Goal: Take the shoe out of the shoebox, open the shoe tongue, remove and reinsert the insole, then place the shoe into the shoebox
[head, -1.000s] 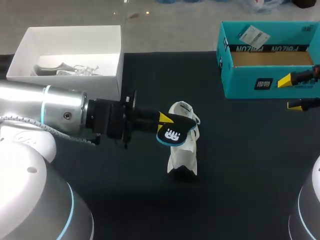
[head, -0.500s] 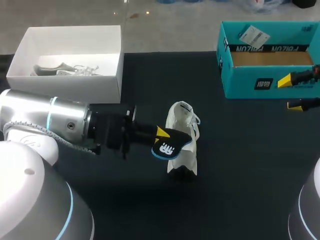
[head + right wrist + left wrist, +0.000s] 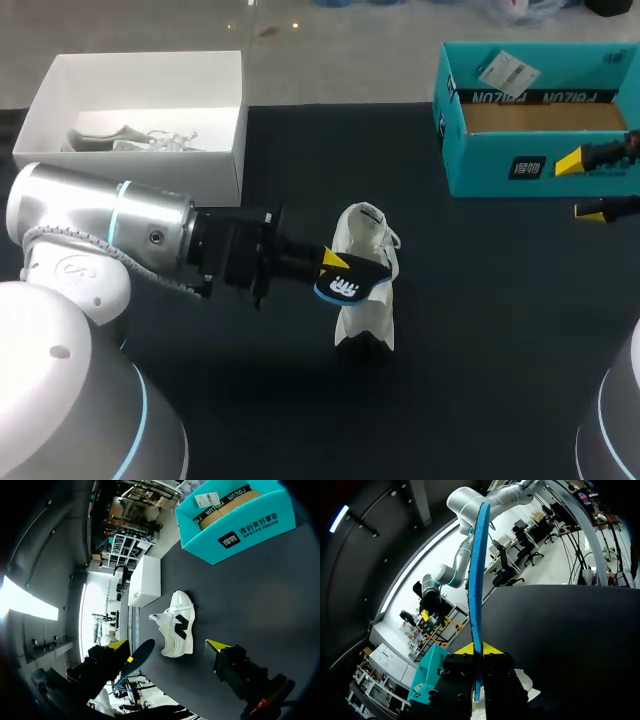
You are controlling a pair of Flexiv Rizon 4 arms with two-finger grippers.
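A white shoe (image 3: 365,295) with black side marks stands on the dark table near the middle; the right wrist view shows it (image 3: 177,625) ahead of that gripper. My left gripper (image 3: 330,263) is just left of the shoe, shut on a blue-and-black insole (image 3: 347,286). In the left wrist view the insole (image 3: 477,580) stands edge-on between the yellow tips of the left gripper (image 3: 475,649). The teal shoebox (image 3: 500,165) sits open at the back right. My right gripper (image 3: 582,186) hangs open in front of it, holding nothing, with its fingertips (image 3: 217,645) wide apart.
A white open box (image 3: 200,175) stands at the back left with a pale laced item (image 3: 130,138) inside. In the right wrist view this white box (image 3: 145,580) is beyond the shoe. Bare dark tabletop (image 3: 480,330) lies in front of and to the right of the shoe.
My left arm dipped with the insole down and to the left, then came back right toward the shoe. The shoe and right gripper have not moved.
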